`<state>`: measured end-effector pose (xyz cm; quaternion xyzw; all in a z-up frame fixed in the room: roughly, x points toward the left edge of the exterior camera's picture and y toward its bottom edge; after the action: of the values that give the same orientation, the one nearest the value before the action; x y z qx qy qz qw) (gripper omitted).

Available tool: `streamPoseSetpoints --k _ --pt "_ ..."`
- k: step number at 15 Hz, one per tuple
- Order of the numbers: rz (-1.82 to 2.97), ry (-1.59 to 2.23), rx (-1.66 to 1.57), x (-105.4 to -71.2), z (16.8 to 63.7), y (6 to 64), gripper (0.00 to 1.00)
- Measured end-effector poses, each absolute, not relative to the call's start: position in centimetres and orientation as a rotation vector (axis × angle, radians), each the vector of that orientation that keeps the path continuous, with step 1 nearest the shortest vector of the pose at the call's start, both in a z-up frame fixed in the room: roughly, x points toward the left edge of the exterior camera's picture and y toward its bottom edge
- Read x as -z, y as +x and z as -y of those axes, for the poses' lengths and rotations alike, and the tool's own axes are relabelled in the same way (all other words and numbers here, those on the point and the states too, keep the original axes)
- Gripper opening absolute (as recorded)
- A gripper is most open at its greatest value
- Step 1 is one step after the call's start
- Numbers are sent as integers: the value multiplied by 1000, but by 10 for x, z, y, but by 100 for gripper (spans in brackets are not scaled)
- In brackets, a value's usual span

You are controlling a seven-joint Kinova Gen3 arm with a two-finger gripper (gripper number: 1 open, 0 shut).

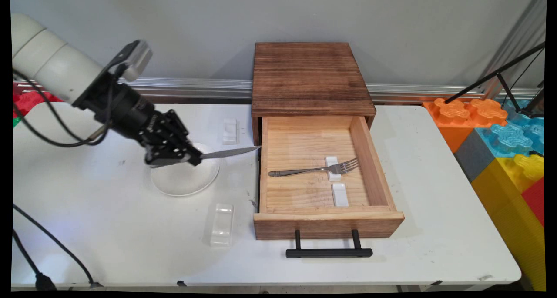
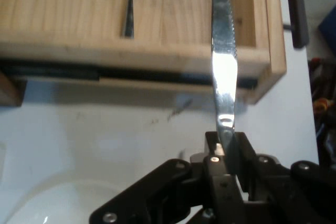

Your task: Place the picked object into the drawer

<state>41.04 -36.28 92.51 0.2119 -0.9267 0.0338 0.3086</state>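
Gripper (image 1: 188, 157) is seen closed on the handle end of a table knife (image 1: 230, 152), the two fingers pressed against the metal with the blade standing out beyond them. Held clear above the white plate (image 1: 185, 178), which lies on the table (image 1: 109, 228) directly under the hand.

Knife's long axis is laid roughly level, pointing away from the arm toward the open drawer (image 1: 324, 213). Blade tip is noted just at the drawer's left wall, at or barely over its rim; contact cannot be judged from the main view. Drawer interior lies straight ahead along the blade's own line.

Inside the drawer: a fork (image 1: 313, 170) resting with its neck across one small white rest (image 1: 333, 167); a second white rest (image 1: 340, 194) beside it is bare.

Hand view: serrated edge of the knife (image 2: 224, 72) is made out, and the blade is seen crossing over the drawer's wooden wall (image 2: 157, 53), with the fork handle (image 2: 127, 14) inside, off to one side. Main view alone gives the height above the plate and the layout of the rests.

Two more clear or white rests (image 1: 222, 223) (image 1: 230, 130) are recorded on the table left of the drawer.
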Motion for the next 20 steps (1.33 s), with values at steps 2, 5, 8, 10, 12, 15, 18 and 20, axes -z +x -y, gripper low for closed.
streamPoseSetpoints --k 2,5,8,10,12,15,18,20 --pt "2439 570 -94 -932 368 387 0" --pt "2431 563 -105 -941 378 347 0" --pt "2432 557 -116 -945 388 318 0" --pt "2436 558 -124 -945 396 296 0" --pt "2441 562 -119 -943 404 275 0" --pt "2448 558 -111 -935 415 251 0" --pt "2457 551 -110 -919 426 226 0" --pt "2461 546 -112 -907 432 215 0"
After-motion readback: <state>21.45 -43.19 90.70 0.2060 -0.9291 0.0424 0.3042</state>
